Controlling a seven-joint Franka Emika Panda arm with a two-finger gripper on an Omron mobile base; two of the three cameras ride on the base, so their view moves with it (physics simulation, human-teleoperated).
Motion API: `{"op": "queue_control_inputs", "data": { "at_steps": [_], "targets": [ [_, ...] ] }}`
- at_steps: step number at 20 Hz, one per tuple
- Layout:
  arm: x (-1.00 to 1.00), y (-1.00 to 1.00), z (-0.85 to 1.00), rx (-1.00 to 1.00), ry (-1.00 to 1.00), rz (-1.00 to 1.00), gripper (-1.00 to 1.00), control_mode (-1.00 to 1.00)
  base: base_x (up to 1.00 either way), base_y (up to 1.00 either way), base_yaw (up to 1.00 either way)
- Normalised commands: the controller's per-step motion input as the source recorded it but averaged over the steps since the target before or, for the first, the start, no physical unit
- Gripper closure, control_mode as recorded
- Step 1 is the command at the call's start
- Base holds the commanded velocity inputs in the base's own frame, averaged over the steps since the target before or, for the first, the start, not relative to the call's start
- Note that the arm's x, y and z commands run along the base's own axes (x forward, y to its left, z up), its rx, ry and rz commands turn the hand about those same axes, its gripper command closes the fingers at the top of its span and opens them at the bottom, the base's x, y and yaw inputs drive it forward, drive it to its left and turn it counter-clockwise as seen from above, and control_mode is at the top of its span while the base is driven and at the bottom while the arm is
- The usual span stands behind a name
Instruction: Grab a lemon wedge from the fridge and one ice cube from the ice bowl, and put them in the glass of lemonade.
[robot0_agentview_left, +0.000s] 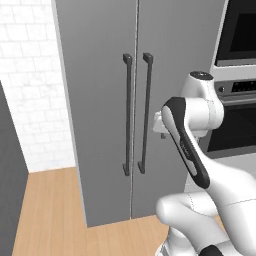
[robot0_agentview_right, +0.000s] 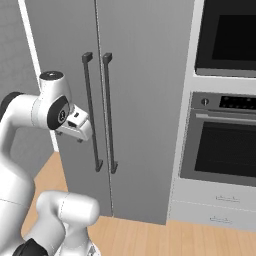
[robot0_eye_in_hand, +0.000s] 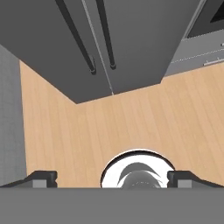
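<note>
The fridge (robot0_agentview_left: 100, 100) (robot0_agentview_right: 145, 90) (robot0_eye_in_hand: 131, 39) is a tall grey cabinet, and both of its doors are closed. Its two dark bar handles (robot0_agentview_left: 136, 115) (robot0_agentview_right: 100, 115) run side by side down the middle seam. My gripper (robot0_agentview_right: 71, 136) (robot0_eye_in_hand: 111, 179) hangs a little in front of the fridge at the height of the handles' lower half, pointing down at the floor. It touches nothing. Its fingertips (robot0_eye_in_hand: 43, 178) stand wide apart and open, with nothing between them. The lemon wedge, the ice bowl and the glass of lemonade are out of view.
A black-fronted oven and microwave column (robot0_agentview_right: 225, 125) (robot0_agentview_left: 240, 75) stands right of the fridge, with white drawers (robot0_agentview_right: 215, 207) below it. A white brick wall (robot0_agentview_left: 30, 90) and a dark panel (robot0_agentview_left: 7, 190) lie to the left. The wooden floor (robot0_eye_in_hand: 131, 122) stretches in front of the fridge.
</note>
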Motion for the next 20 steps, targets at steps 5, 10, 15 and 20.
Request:
{"op": "queue_control_inputs", "data": {
  "at_steps": [5,10,15,20],
  "targets": [
    [-0.06,0.0,0.27,-0.01,-0.14,0.11,-1.0,-1.0,0.0,0.0,0.0],
    [0.02,0.0,0.43,-0.03,-0.03,0.21,-1.0,-1.0,0.0,0.0,0.0],
    [0.11,0.04,0.58,-0.1,0.1,0.13,-1.0,-1.0,0.0,0.0,0.0],
    [-0.09,0.0,0.5,-0.02,0.15,0.0,-1.0,-1.0,0.0,0.0,0.0]
  ]
}}
